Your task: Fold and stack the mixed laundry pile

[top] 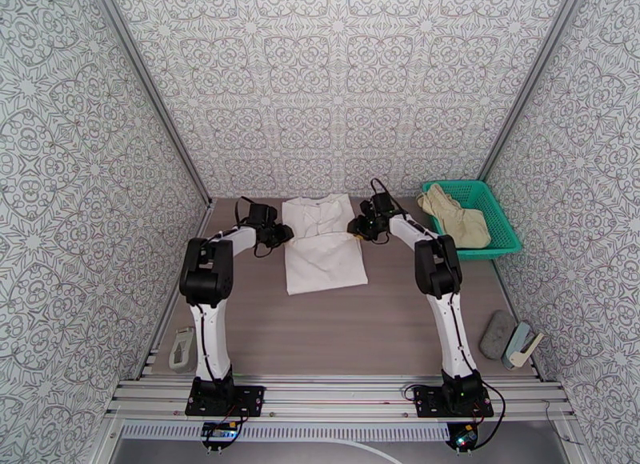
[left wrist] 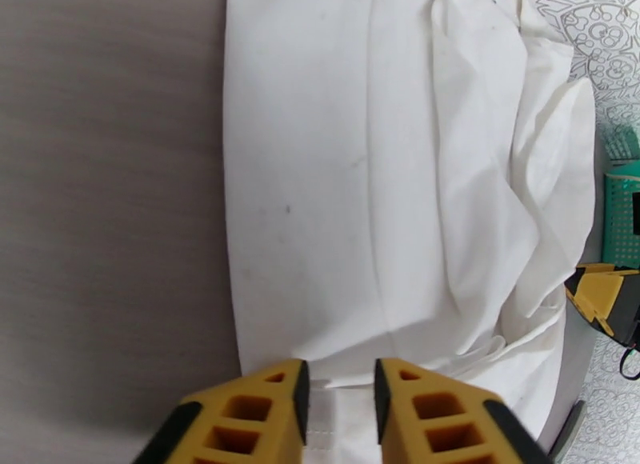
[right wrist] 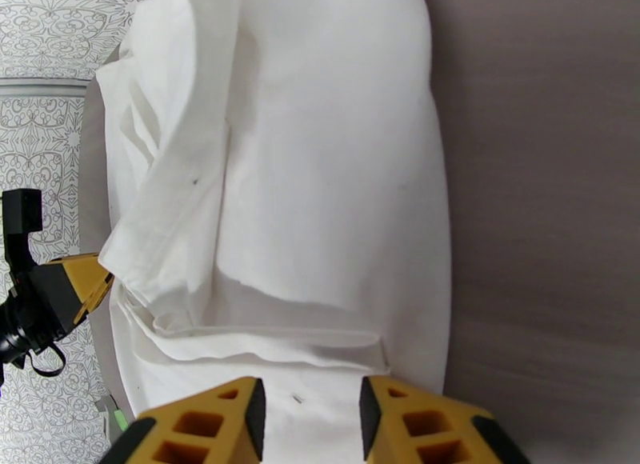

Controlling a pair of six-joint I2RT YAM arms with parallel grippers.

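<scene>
Two grippers flank the shirt point(top: 324, 254), which lies flat mid-frame in the top view on the table point(top: 360, 330), both sleeves folded in. At its left edge the left gripper point(left wrist: 338, 378) has its fingers parted, with cloth slack in the gap and nothing pinched. Same for the right gripper point(right wrist: 310, 394) at the right edge. The mirrored placement looks like the end of a two-handed fold. Shorts point(top: 458, 214) sit in the basket point(top: 490, 253), upper right, probably parked until the shirt's done.
</scene>
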